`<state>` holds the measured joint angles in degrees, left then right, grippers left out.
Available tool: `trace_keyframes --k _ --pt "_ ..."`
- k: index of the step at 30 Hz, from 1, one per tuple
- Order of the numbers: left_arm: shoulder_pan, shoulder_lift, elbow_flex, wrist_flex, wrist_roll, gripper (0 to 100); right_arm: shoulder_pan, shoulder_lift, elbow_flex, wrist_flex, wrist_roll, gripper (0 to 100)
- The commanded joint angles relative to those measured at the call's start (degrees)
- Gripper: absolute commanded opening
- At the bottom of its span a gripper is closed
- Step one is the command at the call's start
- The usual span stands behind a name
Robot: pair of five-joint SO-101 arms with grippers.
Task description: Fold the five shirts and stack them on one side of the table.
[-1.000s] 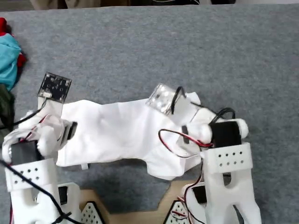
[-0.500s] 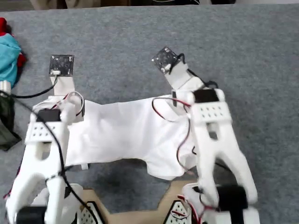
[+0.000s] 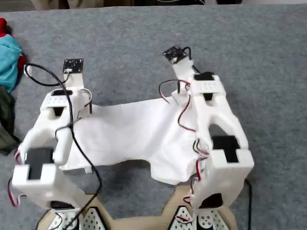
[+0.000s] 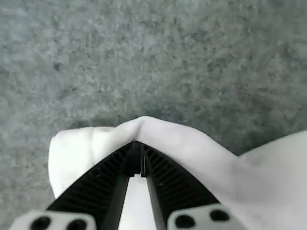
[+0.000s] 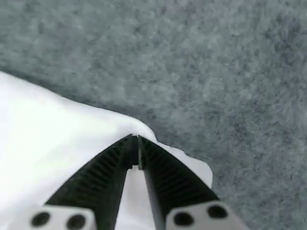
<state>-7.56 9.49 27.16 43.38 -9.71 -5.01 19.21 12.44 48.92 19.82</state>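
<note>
White shirt (image 3: 129,139) lies spread out on the gray table (image 3: 249,52), just in front of both arm bases. L gripper (image 4: 137,149) is pinched tight on 1 far corner, fabric bunched over the tips. R gripper (image 5: 135,146) same deal, clamped on the other far corner. Teal shirt (image 3: 8,60) + a dark garment (image 3: 5,115) sit at the table's left edge.

The white shirt (image 3: 129,139) is soft, matt cloth, lightly creased. The grey table cover (image 3: 249,52) looks coarse and felt-like. The left gripper (image 4: 137,149) and right gripper (image 5: 135,143) are black, ribbed, matt plastic.
</note>
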Motion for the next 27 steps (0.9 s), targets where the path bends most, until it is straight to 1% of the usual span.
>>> trace_keyframes --k 1,3,6,12,21,23,27 --pt "-1.58 5.49 -10.55 5.63 0.53 2 2.95 2.68 -6.73 2.29 0.09 0.5" --pt "-2.55 8.04 -15.12 8.62 1.23 2 4.00 4.53 -9.01 3.25 0.18 0.5" --pt "-4.75 10.33 -21.54 12.31 4.57 2 4.97 6.64 -12.26 5.01 0.18 0.5" --pt "-7.82 14.64 -32.62 17.93 5.01 2 5.58 8.57 -15.60 7.21 0.18 0.5" --pt "-7.82 16.57 -45.10 26.46 5.19 2 5.58 1.71 -15.25 8.09 0.18 0.6" --pt "-7.82 16.57 -48.97 30.42 5.01 2 5.41 -0.92 -15.78 10.64 0.26 0.9" --pt "-7.47 16.48 -57.85 40.97 4.75 2 4.26 -7.69 -17.45 15.03 0.62 0.9"
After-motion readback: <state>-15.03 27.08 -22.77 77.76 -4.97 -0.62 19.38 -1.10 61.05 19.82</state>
